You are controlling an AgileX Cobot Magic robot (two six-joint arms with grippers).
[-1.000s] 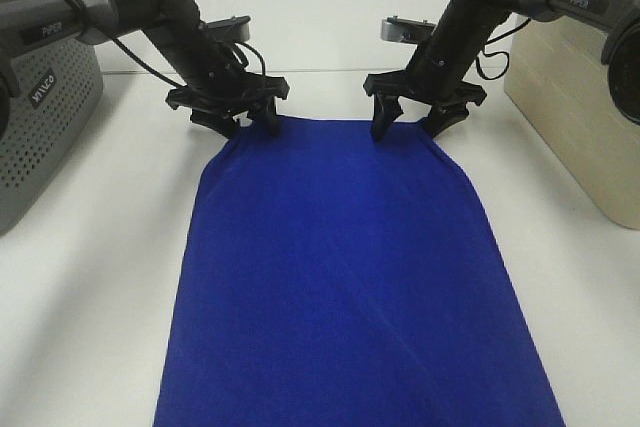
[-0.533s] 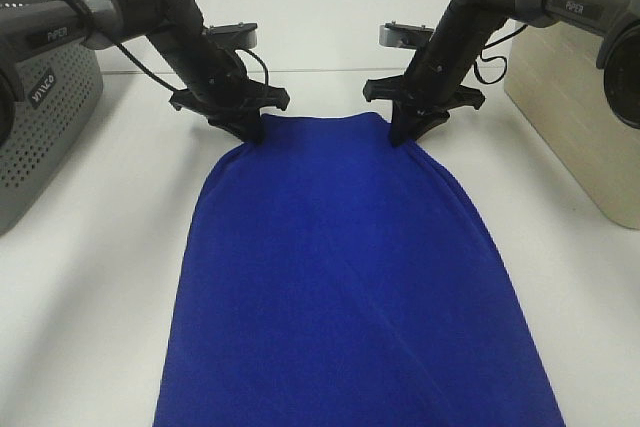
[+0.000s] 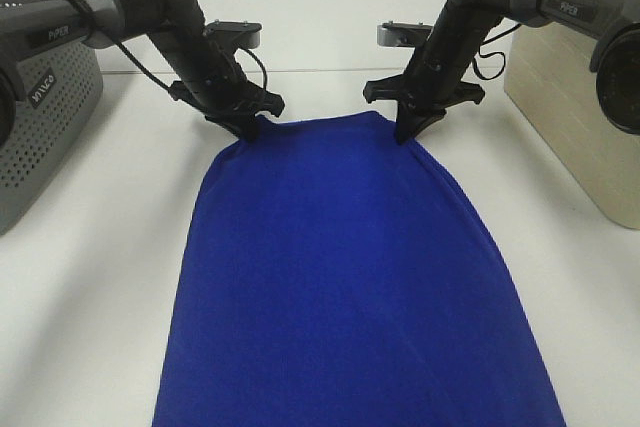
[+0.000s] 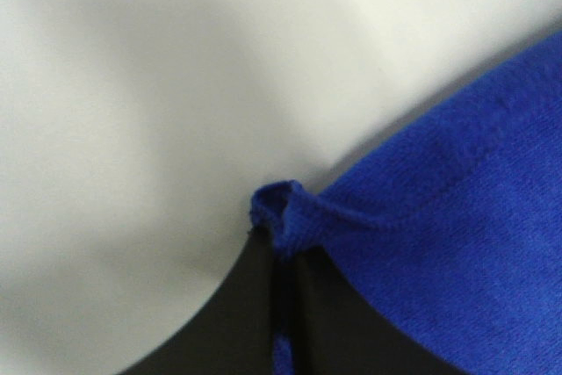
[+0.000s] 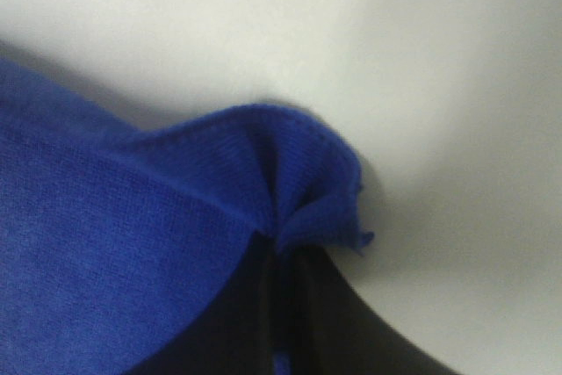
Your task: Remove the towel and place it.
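Observation:
The royal-blue towel lies spread on the white table, running from the far middle to the near edge of the exterior view. My left gripper is shut on its far left corner. My right gripper is shut on its far right corner. In the left wrist view the pinched corner of the towel bunches between the dark fingers. In the right wrist view the towel folds up where the fingers clamp it. The far edge is slightly lifted between the grippers.
A grey perforated basket stands at the left edge. A beige bin stands at the right edge. Bare white table lies on both sides of the towel.
Both grippers went from open over the towel's far corners to shut on them. The far corners have drawn inward and the far edge has lifted slightly.

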